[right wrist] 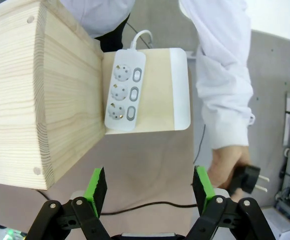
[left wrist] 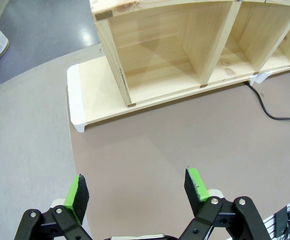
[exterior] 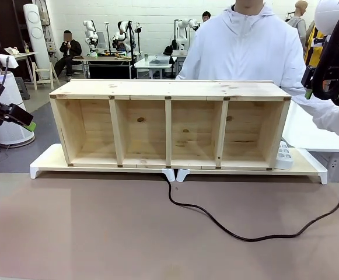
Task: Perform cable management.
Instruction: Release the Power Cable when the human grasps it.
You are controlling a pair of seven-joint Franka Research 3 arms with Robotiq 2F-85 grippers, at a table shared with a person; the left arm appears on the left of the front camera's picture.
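The black cable (exterior: pixel 245 238) comes out from under the middle of the wooden shelf (exterior: pixel 169 90), loops over the brown table and rises off the right edge. In the right wrist view a person's hand (right wrist: pixel 225 172) holds its pronged plug (right wrist: pixel 249 179) in the air, right of my open right gripper (right wrist: pixel 149 189). The cable (right wrist: pixel 149 205) passes below those fingers. That gripper (exterior: pixel 314 93) hovers high beside the shelf's right end. My left gripper (exterior: pixel 29 123) hangs open at the far left, above bare table (left wrist: pixel 136 187), with the cable (left wrist: pixel 264 106) far off.
A white power strip (right wrist: pixel 126 92) lies on the white-edged riser (right wrist: pixel 180 90) against the shelf's right end, also seen as the power strip (exterior: pixel 283 155) from the front. The person in a white jacket (exterior: pixel 245 46) stands behind the shelf. The four shelf compartments hold nothing.
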